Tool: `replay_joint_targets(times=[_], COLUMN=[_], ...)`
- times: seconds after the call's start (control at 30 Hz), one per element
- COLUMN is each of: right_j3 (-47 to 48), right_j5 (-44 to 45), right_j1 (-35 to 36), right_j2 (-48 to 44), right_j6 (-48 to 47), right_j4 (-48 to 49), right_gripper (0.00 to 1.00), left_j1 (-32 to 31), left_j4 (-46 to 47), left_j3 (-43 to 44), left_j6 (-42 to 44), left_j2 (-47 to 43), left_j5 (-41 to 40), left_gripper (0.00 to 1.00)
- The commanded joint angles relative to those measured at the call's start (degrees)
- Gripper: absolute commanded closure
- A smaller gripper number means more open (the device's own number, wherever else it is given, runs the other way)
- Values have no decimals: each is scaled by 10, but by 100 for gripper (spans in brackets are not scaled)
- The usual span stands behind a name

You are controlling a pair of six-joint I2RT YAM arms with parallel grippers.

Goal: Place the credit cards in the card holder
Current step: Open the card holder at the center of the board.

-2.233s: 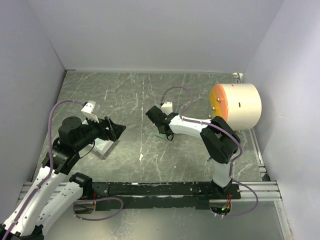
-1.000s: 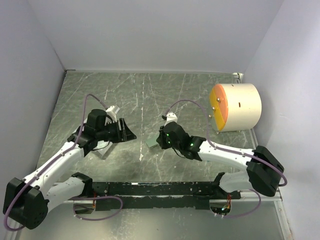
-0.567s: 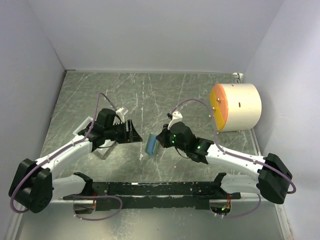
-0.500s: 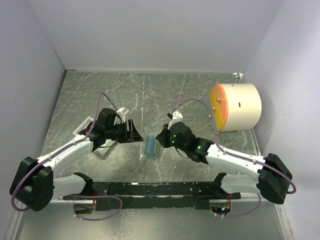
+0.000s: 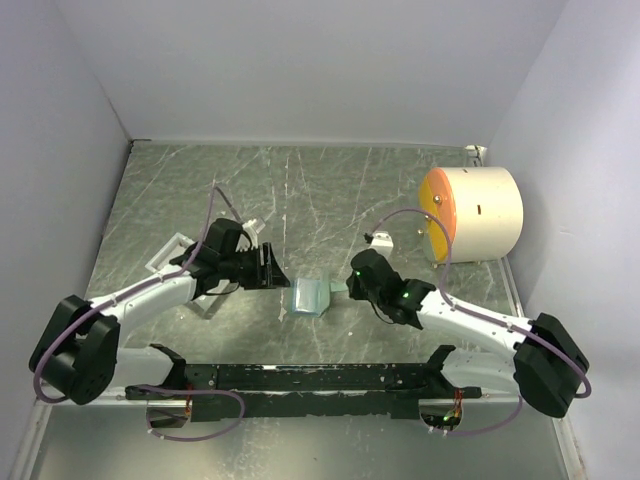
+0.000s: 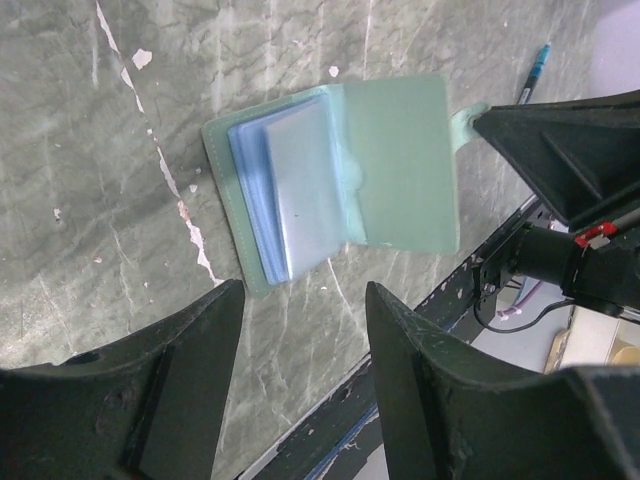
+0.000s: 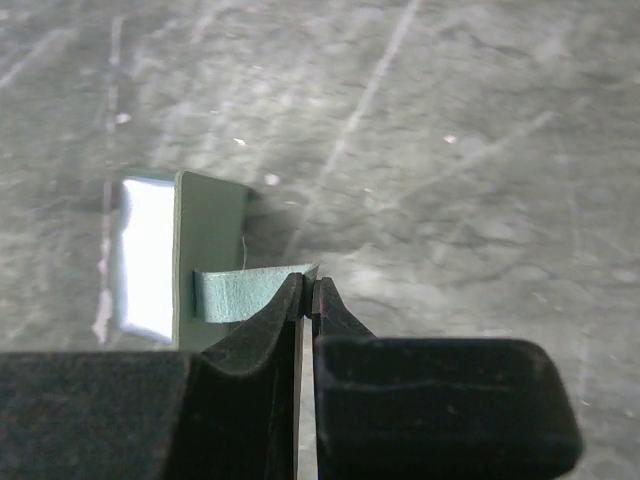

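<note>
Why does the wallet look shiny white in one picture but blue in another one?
Right wrist view: light bounces off the shiny inner page of the card holder, so that part is washed out to white. Left wrist view: the same inside shows pale blue with only a mild sheen. Top view: there is a whitish glare on it.

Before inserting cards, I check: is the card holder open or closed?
Open. The card holder lies spread, blue pockets up; the right gripper pinches its snap tab.
</note>
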Motion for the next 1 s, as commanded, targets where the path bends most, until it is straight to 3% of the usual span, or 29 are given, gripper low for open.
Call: replay_joint_targets(times=[0.0,0.3,0.53,0.97], right_j3=[-23,-40,-53,-70], right_j5=[15,20,8,-2], right_j1=[-25,-58,-73,-87], right_j2=[-21,-30,-12,9], right_j6=[19,34,42,48], right_j4=[-32,-61,-58,-46], right_gripper=[100,100,100,100], left_j1=[-11,-33,-41,-62], left_j4=[20,36,33,123], left_j3=[21,28,29,19], left_j6=[-2,-6,-6,-37], left_j2=[22,71,103,167], left_j5=[-17,-31,-61,-30], left_gripper=[37,40,49,48])
